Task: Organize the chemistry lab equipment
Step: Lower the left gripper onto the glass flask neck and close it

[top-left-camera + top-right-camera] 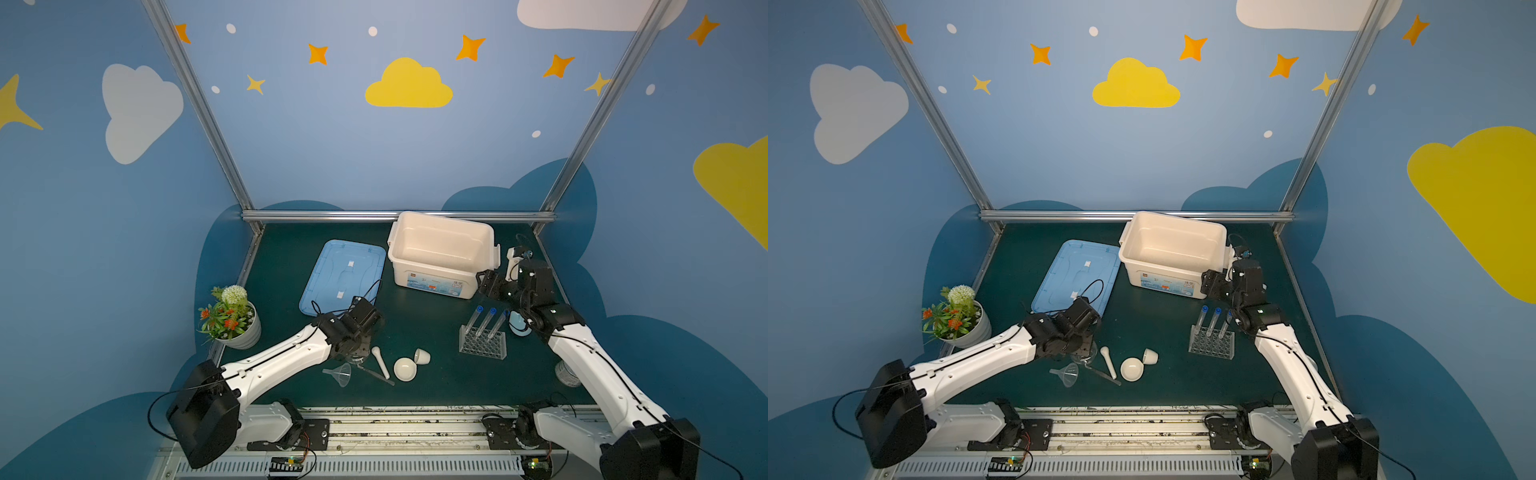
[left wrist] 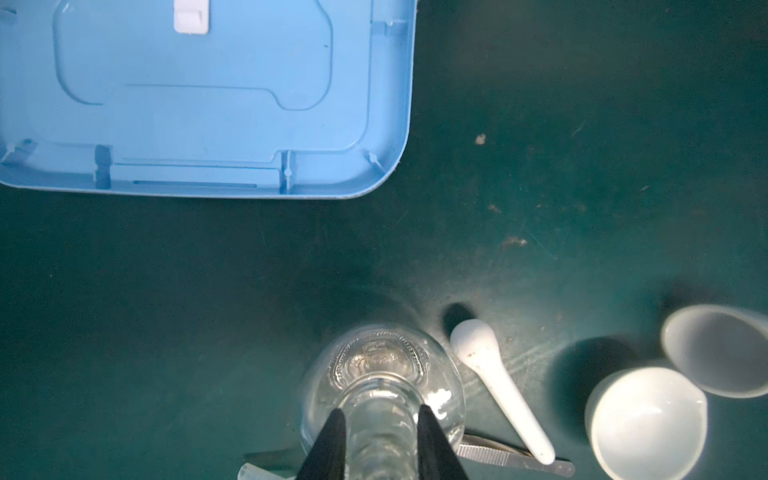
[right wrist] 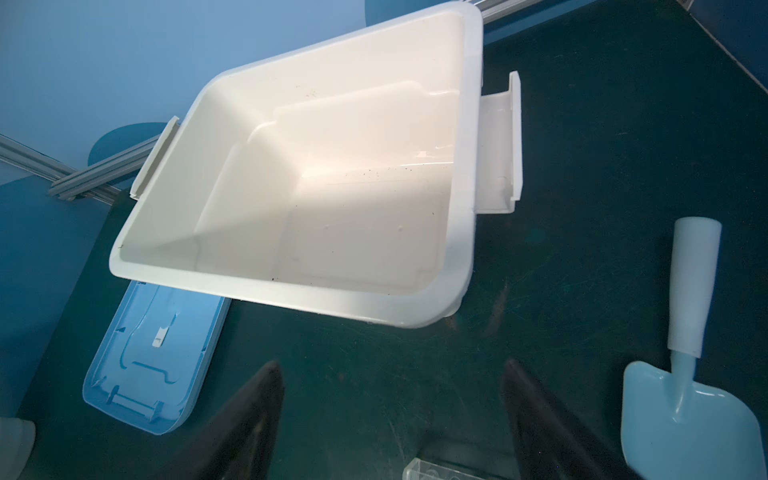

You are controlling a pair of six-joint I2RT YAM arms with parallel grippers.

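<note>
My left gripper (image 2: 381,409) is shut on the neck of the glass flask (image 2: 382,374), which stands upright on the mat (image 1: 356,357). Beside it lie the clear funnel (image 1: 340,374), thin tweezers (image 2: 498,455), white pestle (image 2: 498,386), bowl (image 2: 646,419) and a tipped cup (image 2: 719,349). Three blue-capped test tubes (image 1: 486,322) lean in the clear holed rack (image 1: 483,345) on the right. My right gripper (image 3: 390,365) hangs open and empty above the mat, just in front of the white bin (image 3: 291,291), with the rack's corner below it.
The blue lid (image 1: 343,276) lies flat left of the bin (image 1: 432,268). A potted flower plant (image 1: 228,318) stands at the left edge. A light-blue scoop (image 3: 685,415) lies under the right arm, and a round tin (image 1: 567,374) sits near the right front.
</note>
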